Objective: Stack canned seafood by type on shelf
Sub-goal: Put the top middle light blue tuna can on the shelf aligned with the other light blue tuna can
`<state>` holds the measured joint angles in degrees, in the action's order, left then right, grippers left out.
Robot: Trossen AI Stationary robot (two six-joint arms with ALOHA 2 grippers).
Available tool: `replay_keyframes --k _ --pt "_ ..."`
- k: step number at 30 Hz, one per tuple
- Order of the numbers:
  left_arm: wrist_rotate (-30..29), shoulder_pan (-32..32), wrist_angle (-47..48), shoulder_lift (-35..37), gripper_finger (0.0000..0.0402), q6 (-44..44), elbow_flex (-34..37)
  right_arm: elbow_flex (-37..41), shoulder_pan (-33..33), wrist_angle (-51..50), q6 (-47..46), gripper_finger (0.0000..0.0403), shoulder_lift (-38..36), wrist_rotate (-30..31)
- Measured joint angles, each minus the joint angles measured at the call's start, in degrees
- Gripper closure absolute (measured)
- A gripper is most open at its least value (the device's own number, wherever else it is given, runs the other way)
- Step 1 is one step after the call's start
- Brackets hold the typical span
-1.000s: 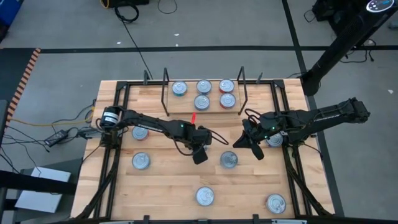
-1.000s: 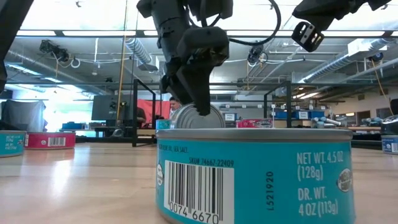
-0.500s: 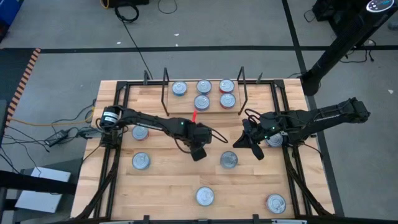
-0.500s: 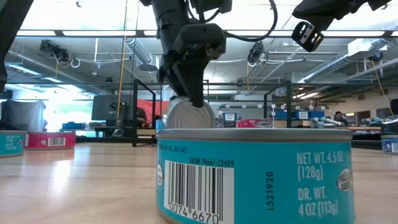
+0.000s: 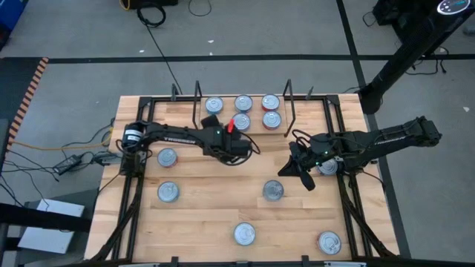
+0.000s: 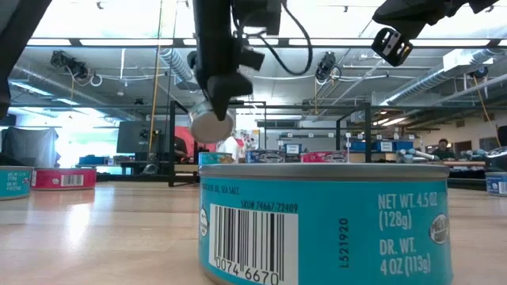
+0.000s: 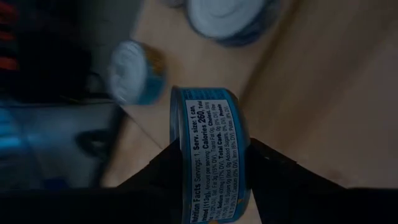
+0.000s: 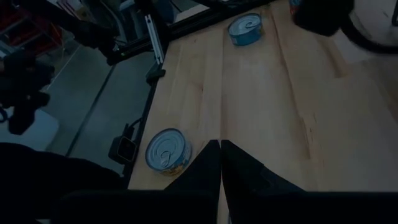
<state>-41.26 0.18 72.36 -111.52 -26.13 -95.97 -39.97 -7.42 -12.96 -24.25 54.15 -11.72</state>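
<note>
Left claw [image 7: 211,171] gripping a blue tin [image 7: 210,158] on edge, fingers pressing both flat faces. Step in hand, by my reading: carrying this tin to the shelf [image 5: 256,130].

Just ahead of the claw in the high view, the shelf is carrying five tins: three along the far row, two in the near row. Side colours readable from above: blue at the left and middle, red at the right. Next move likely calling for turning the tin flat and lowering it squarely into the near row's empty spot.

Right claw [image 8: 220,163] waiting over the counter [image 5: 208,193], well to the side, fingers pressed together, empty.

Farther out, loose tins sitting about the counter, one [image 5: 274,190] between the claws.
</note>
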Motion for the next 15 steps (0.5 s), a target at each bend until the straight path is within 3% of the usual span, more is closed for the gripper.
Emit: replay_keyframes --k 3,15 --pt "-3.12 1.56 -1.42 -0.81 0.0258 4.14 1.41 -0.02 0.09 0.03 -0.16 0.0378 -0.02 -0.01" --pt "-2.94 7.47 -11.19 -1.56 0.0258 12.74 9.51 -0.07 1.27 1.19 -2.80 0.0378 0.00 0.02"
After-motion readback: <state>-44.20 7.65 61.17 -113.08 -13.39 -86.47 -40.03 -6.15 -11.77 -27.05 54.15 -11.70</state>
